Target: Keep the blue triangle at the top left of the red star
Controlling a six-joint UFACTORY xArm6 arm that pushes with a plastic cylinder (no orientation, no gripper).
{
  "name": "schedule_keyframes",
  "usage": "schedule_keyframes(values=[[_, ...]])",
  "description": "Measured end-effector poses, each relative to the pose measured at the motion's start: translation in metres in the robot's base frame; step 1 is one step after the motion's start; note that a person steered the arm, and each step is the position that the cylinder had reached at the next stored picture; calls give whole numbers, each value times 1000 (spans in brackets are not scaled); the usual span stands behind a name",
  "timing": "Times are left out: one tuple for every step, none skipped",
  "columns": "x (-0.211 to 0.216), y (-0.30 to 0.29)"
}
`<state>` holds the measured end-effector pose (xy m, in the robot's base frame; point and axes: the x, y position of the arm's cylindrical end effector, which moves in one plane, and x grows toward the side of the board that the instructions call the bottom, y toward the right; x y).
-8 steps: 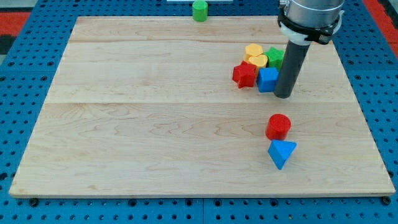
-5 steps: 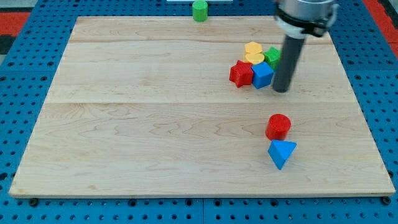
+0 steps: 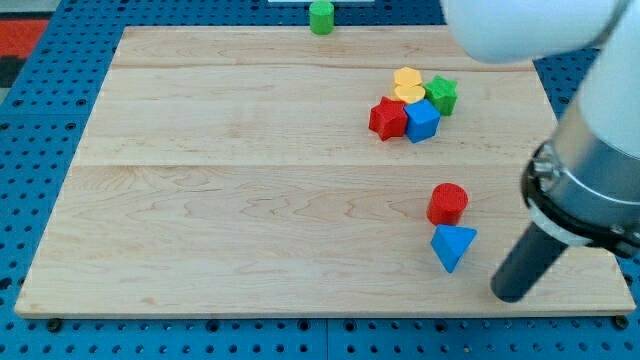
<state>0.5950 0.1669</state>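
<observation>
Tip: my tip [image 3: 510, 295] sits low in the frame's lower right, on the wooden board [image 3: 250, 200], just to the right of the blue triangle and a little below it — apart from it, not touching.
Claw: the arm carries none, only the dark rod; nothing is grasped.
Blue triangle [image 3: 452, 245]: lower right of the frame, directly below the red cylinder, the two very close or just touching — hard to tell at this angle.
Red cylinder [image 3: 447, 203]: right of centre, upright, above the blue triangle.
Red star [image 3: 387, 118]: upper right quarter of the frame, at the left end of a tight cluster of blocks.
Triangle versus star: the blue triangle lies well below the red star and to its right, far from it.
Blue cube [image 3: 422, 120]: pressed against the red star's right side.
Yellow blocks [image 3: 407, 84]: two, shape unclear — possibly hearts — one behind the other, just above the red star and the blue cube.
Green block, cluster [image 3: 441, 94]: at the cluster's upper right, beside the yellow blocks; looks star-like.
Green block, far [image 3: 321, 16]: alone at the top edge of the frame, just off the board's far rim, well apart from everything else.
Arm: the grey and white body fills the right edge and upper right corner of the frame.
</observation>
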Motion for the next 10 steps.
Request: schedule_keyframes(values=[[-28, -21], [-34, -60], [-71, -44], [-73, -40], [-61, -52], [-57, -93], [-57, -144], [-57, -183], [-59, -200], [-59, -208]])
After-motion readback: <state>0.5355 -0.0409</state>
